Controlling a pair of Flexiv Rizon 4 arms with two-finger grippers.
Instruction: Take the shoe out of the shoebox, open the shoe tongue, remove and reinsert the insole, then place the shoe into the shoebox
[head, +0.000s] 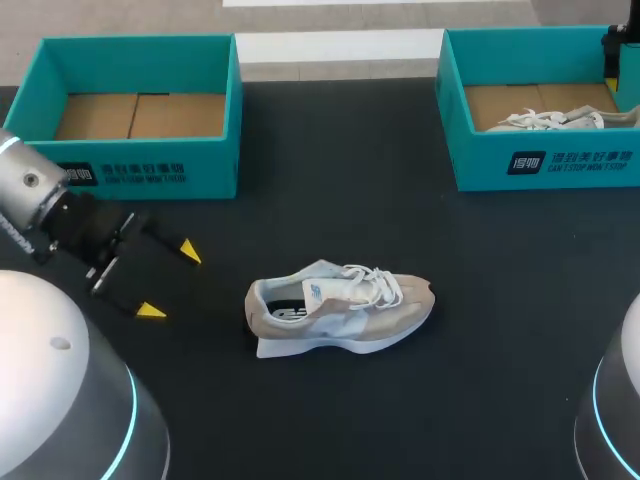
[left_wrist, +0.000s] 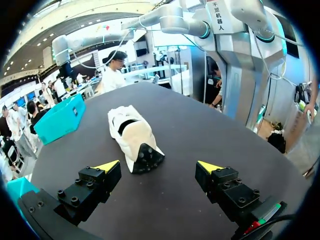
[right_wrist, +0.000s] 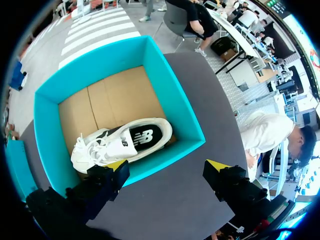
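Black matte desk, seen from above. Three things sit directly on it. Far left corner: open teal cardboard shoebox, brown cardboard floor showing inside. Far right corner: second open teal cardboard shoebox, well apart from the 1st. Near desk ctr: beige-and-white lace-up sneaker, upright on its sole, toe pointing right, heel left, apart from both boxes.

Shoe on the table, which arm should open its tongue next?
Left, probably. The left gripper, open, sits near the shoe, aimed at its heel. The right gripper hangs over the right box, away from that shoe.
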